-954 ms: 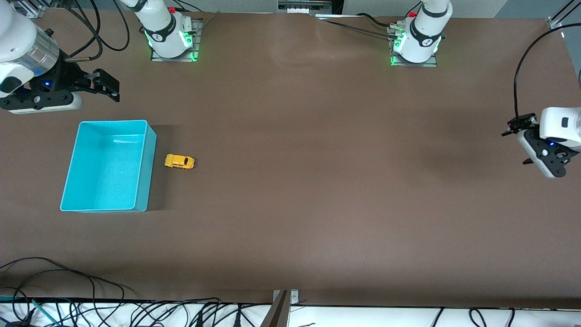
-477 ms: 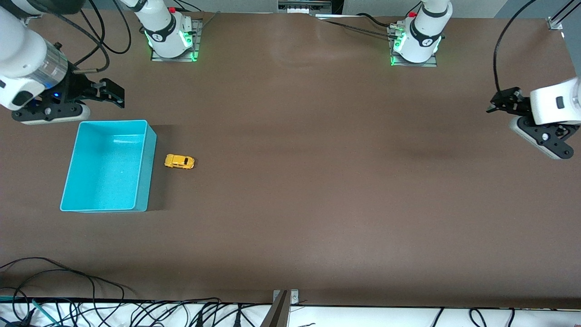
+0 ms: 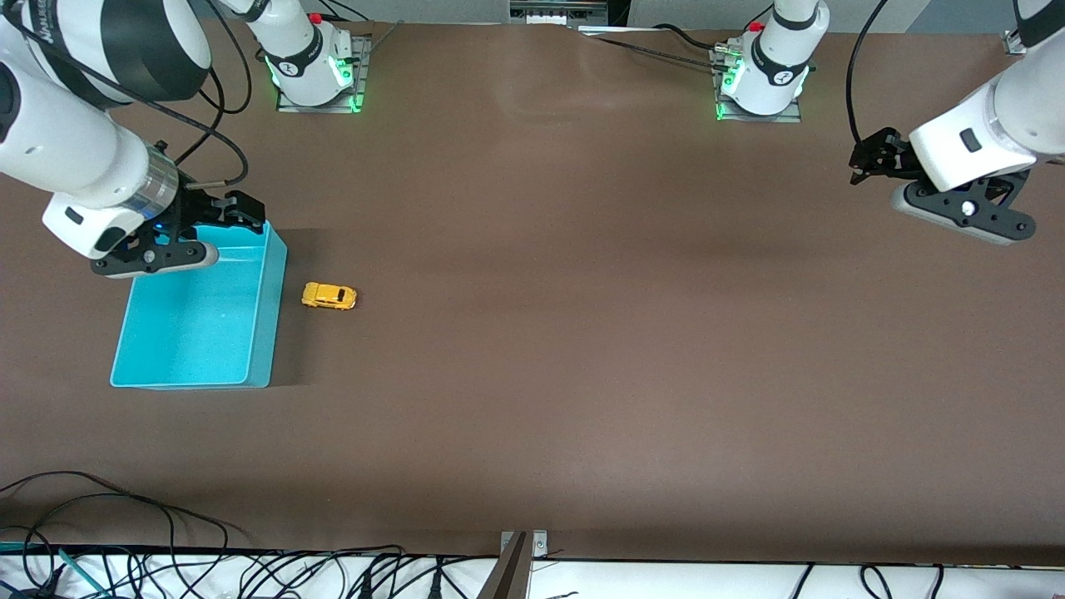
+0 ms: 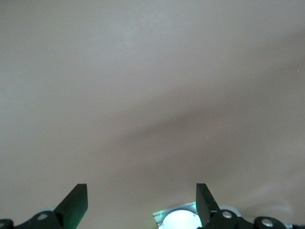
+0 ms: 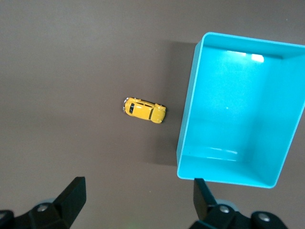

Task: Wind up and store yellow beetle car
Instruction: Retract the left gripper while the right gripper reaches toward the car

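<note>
The yellow beetle car (image 3: 329, 295) stands on the brown table beside the turquoise bin (image 3: 166, 378), on the side toward the left arm's end. It also shows in the right wrist view (image 5: 144, 110) next to the bin (image 5: 190, 119). My right gripper (image 3: 241, 212) is open and empty, up over the bin's corner that lies nearest the robots' bases. My left gripper (image 3: 869, 158) is open and empty, up over bare table at the left arm's end. The left wrist view shows only table, its two fingertips (image 4: 76, 202) and part of an arm base.
The bin is empty inside. The two arm bases (image 3: 312, 66) (image 3: 761, 75) stand along the table's edge by the robots. Cables (image 3: 125, 516) lie along the table's edge nearest the front camera.
My right gripper has swung down from the table's end to over the bin's corner. My left gripper has risen and moved toward the bases and inward. The car and bin have not moved.
</note>
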